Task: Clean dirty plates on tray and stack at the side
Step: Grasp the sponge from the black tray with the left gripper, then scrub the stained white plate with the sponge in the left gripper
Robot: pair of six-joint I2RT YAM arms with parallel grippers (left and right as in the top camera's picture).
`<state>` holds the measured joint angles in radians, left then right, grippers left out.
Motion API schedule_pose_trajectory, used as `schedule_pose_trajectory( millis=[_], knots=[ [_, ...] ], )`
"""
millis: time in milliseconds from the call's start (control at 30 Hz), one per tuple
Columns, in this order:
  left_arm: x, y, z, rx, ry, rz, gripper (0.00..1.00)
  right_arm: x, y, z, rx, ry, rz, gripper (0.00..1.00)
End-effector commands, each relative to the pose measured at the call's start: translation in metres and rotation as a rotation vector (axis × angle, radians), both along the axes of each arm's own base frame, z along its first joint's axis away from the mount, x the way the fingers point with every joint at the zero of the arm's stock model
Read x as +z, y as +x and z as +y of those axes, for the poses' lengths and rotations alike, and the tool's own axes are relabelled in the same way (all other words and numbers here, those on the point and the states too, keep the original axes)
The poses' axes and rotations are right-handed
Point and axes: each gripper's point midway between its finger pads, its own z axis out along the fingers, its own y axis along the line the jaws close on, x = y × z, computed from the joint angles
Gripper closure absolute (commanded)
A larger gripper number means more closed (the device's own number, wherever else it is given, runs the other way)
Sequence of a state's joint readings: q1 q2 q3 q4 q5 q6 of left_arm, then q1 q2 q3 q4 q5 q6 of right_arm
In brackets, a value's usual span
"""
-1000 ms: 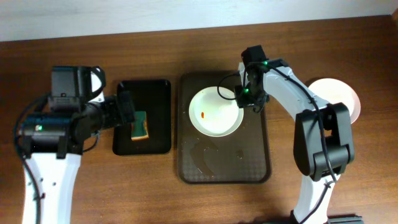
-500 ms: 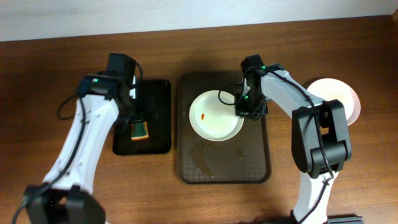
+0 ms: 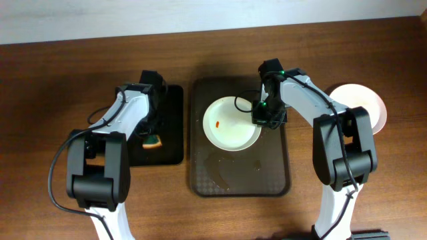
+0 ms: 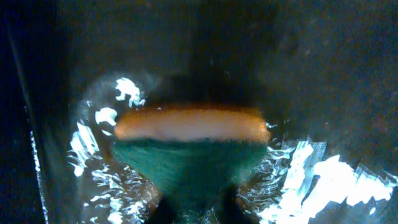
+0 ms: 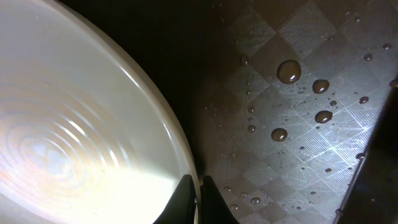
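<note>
Tray (image 3: 270, 175): brown, mid-table; the near half is bare and wet, with drops showing in the right wrist view.
Sponge (image 3: 154, 141): green and orange, lying in the black tray (image 3: 171, 151) just left of the tray.
Left gripper (image 3: 151, 132): a second ago it hung out at the left of the table; it has since swung in and come down onto the sponge. The lower middle of the wrist view is taken up by the sponge (image 4: 189, 146), and I cannot tell whether the fingers are apart or already pinching it.
Plate (image 3: 230, 127): white, on the far half of the tray, its orange smear (image 3: 219, 123) not yet wiped.
Right gripper (image 3: 260, 116): at the plate's right rim, fingers (image 5: 185, 194) drawn together astride the edge and gripping it; unchanged over the last half second.
Side plate (image 3: 365, 107): on the table (image 3: 80, 60) at the far right, clear of the tray.
Meaning: the plate looks held steady while the sponge is fetched, so wiping is probably next.
</note>
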<state>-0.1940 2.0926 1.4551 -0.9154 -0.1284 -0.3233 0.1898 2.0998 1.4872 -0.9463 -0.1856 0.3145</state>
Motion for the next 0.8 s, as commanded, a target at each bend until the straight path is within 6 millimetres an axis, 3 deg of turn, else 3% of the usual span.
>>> schedule_pose_trajectory(
  millis=[0, 100, 267, 367, 467, 567, 667, 767],
  knots=[
    [-0.029, -0.013, -0.006, 0.001, -0.033, 0.089, 1.00, -0.013, -0.008, -0.008, -0.015, -0.047, 0.035, 0.96],
    [-0.002, -0.008, -0.013, 0.003, -0.074, 0.079, 1.00, -0.014, -0.008, -0.008, -0.015, -0.048, 0.035, 0.96],
    [0.057, 0.006, -0.014, -0.008, -0.082, -0.015, 1.00, -0.014, -0.008, -0.008, -0.014, -0.048, 0.035, 0.96],
    [0.059, 0.006, -0.015, -0.009, -0.082, -0.020, 1.00, -0.014, -0.008, -0.008, 0.028, -0.046, 0.028, 0.96],
    [0.066, 0.005, -0.039, -0.049, -0.209, -0.016, 1.00, -0.014, -0.007, -0.008, 0.080, -0.043, 0.016, 0.96],
    [0.084, 0.013, -0.058, -0.121, -0.226, -0.062, 1.00, -0.013, -0.007, -0.008, 0.097, -0.041, 0.014, 0.96],
    [0.110, 0.025, -0.109, -0.221, -0.315, -0.141, 1.00, -0.012, -0.008, 0.001, 0.068, 0.010, 0.027, 0.96],
    [0.117, 0.033, -0.154, -0.316, -0.371, -0.221, 1.00, -0.012, -0.008, 0.001, 0.072, 0.013, 0.026, 0.96]
  ],
)
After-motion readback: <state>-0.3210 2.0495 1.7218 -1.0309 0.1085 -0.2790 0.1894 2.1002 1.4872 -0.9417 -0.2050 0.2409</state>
